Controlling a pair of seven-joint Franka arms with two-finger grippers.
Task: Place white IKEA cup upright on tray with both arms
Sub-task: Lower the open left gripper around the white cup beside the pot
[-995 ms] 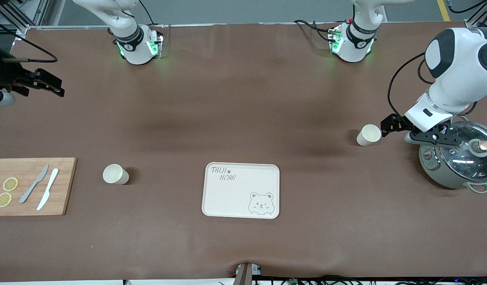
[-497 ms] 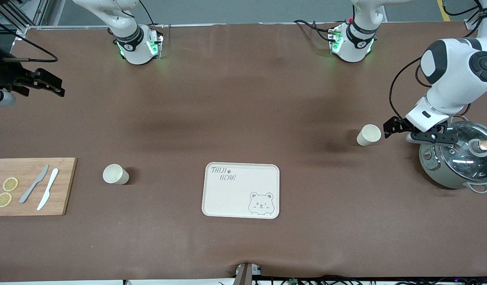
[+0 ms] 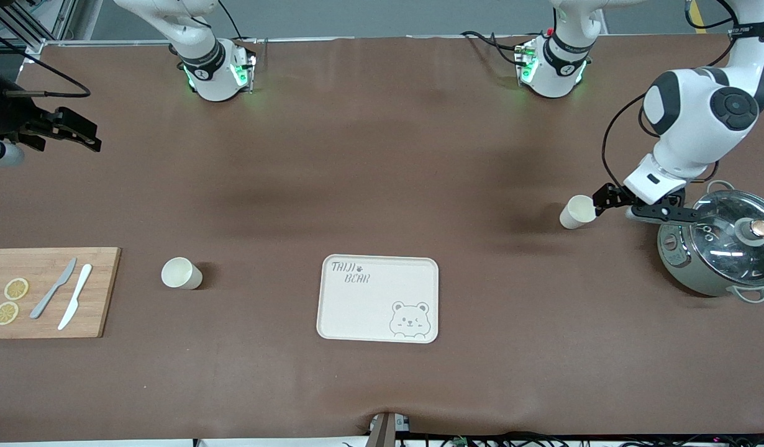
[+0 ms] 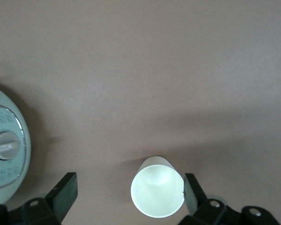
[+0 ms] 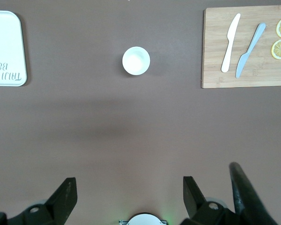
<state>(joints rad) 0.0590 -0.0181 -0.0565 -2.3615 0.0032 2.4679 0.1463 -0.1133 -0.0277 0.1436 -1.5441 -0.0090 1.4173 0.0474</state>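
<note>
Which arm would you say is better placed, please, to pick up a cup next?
Left. Its open tool is right at the cup beside the pot, while the right tool waits open, well apart from the other cup.

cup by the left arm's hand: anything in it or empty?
Empty. The left wrist view looks into the cup's mouth and shows only its bare white inside. It stands on the table beside the open left hand, not held.
</note>
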